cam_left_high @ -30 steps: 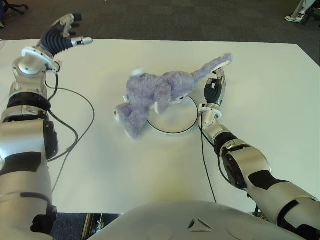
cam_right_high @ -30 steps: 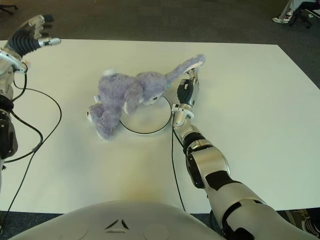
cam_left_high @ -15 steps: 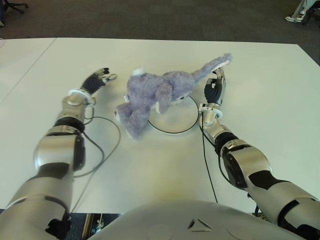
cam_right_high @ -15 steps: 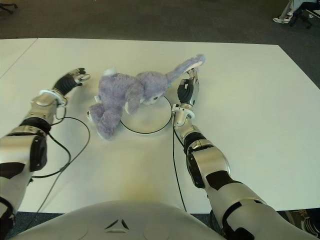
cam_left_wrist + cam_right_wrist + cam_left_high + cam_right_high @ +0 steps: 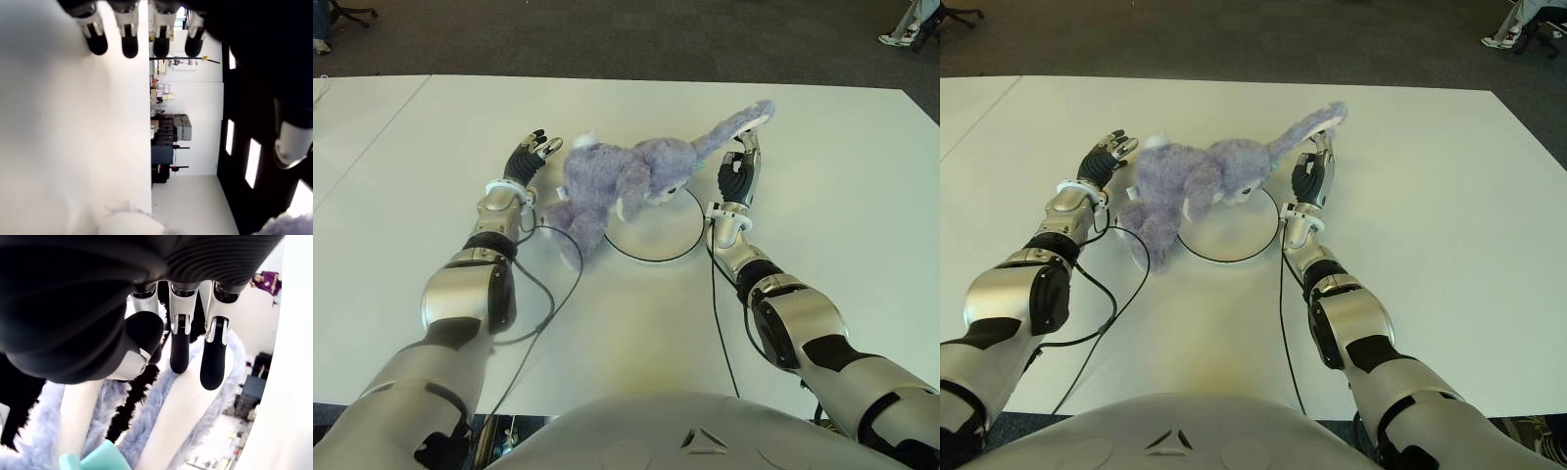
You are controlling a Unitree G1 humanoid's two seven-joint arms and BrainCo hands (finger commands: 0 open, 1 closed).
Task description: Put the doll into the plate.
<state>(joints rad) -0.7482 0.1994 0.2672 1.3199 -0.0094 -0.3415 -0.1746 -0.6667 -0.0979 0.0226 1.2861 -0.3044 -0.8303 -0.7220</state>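
A purple plush rabbit doll (image 5: 617, 181) lies on its side, its head over the white, dark-rimmed plate (image 5: 668, 247) and its body and legs off the plate's left edge. One long ear (image 5: 734, 122) stretches to the back right. My right hand (image 5: 741, 162) stands open just right of the plate, fingers (image 5: 179, 348) curled against the ear's pale lining (image 5: 186, 411). My left hand (image 5: 533, 152) is open beside the doll's rear, fingers (image 5: 129, 46) spread over the white table (image 5: 822, 196). The doll's tail fluff (image 5: 129, 225) shows near it.
Black cables trail from both wrists across the table, one looping on the left (image 5: 546, 284), one running back on the right (image 5: 717, 313). A second white table (image 5: 357, 117) adjoins on the left. Dark carpet lies beyond the far edge, with a person's shoes (image 5: 901, 34) at the back right.
My left arm has swung in from the far left, lowered to the table and stopped beside the doll's rear. The right hand has stayed in place at the ear. The doll has barely shifted.
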